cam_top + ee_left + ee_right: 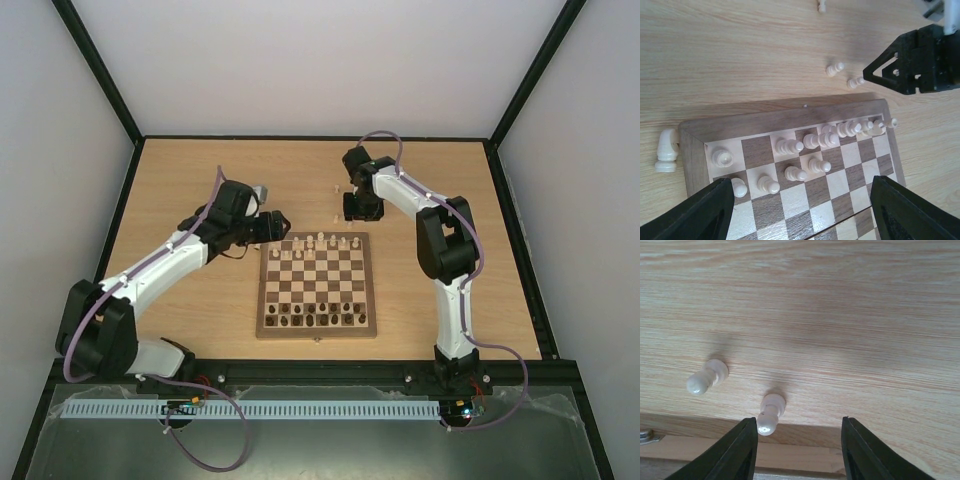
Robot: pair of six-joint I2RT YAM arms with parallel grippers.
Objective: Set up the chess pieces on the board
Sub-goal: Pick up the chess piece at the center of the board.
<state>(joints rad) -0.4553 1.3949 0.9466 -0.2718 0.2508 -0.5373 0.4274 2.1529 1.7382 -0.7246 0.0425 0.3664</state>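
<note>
The right jaws are wide open and empty above two cream pawns (771,413) on the bench (200,180), just past the board (265,290). The left jaws are open and empty over the board's far corner, where other cream pieces (790,146) stand.

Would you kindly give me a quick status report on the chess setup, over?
Left gripper open over board corner. Right gripper open beside two loose pawns on table. One cream knight off-board too.
</note>
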